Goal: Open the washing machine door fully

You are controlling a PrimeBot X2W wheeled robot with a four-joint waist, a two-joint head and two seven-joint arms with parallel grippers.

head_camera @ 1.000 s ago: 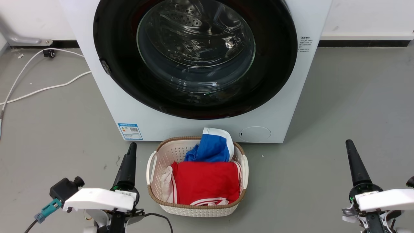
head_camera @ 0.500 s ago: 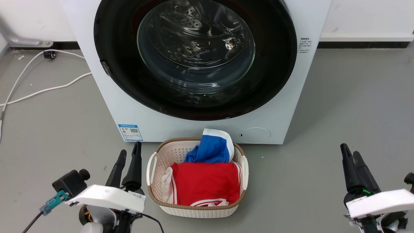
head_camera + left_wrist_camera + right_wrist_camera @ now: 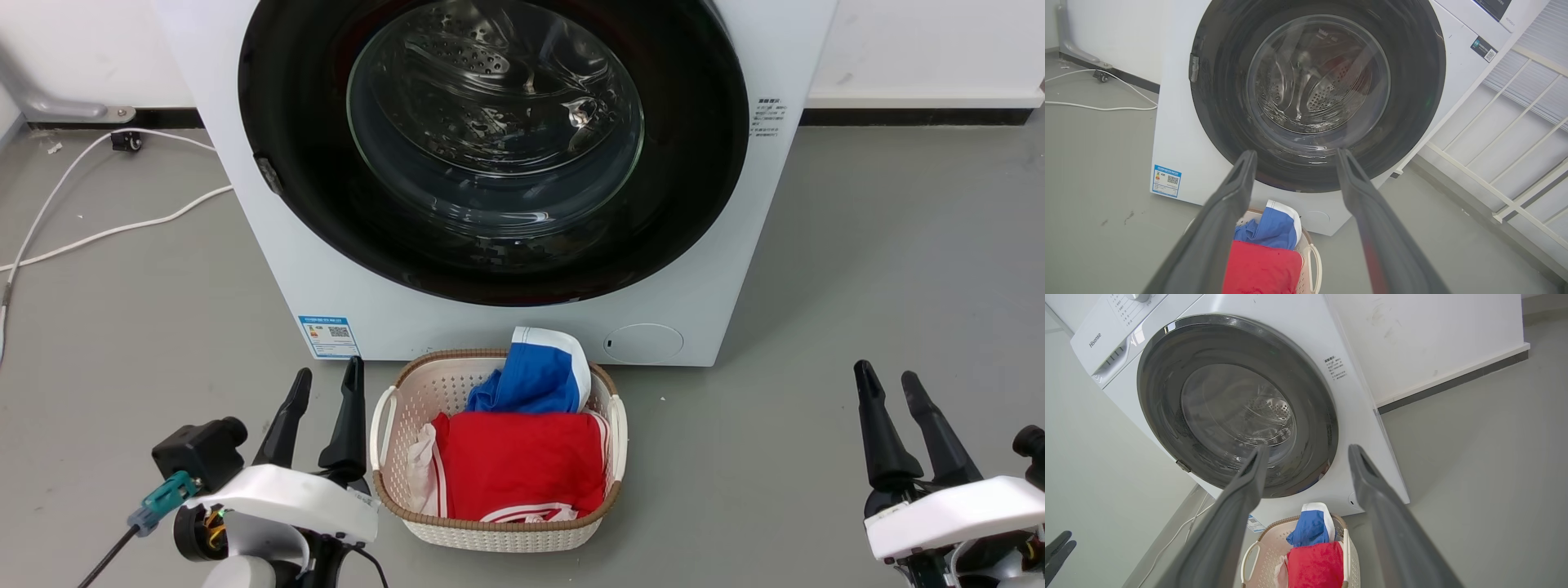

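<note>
Washing machine door: shut, as far as we can judge, lying flush in the front of the washing machine, ahead of both grippers and above their fingertips. White cable on the floor, well left of the left gripper. That gripper: low near the floor, fingers fully spread, holding nothing, well apart from the door; laundry basket just to its right. Small grey tab on the door's left rim, ahead of this gripper and slightly to its left; we take it for the hinge side, so the pull belongs on the right rim. Next, right gripper: well right of the basket, fingers fully spread, empty; door ahead and to its left. Handling estimate: we expect a stiff, fairly heavy panel with a slippery glossy face; hook the rim opposite the tab, never pinch the glass bowl.
</note>
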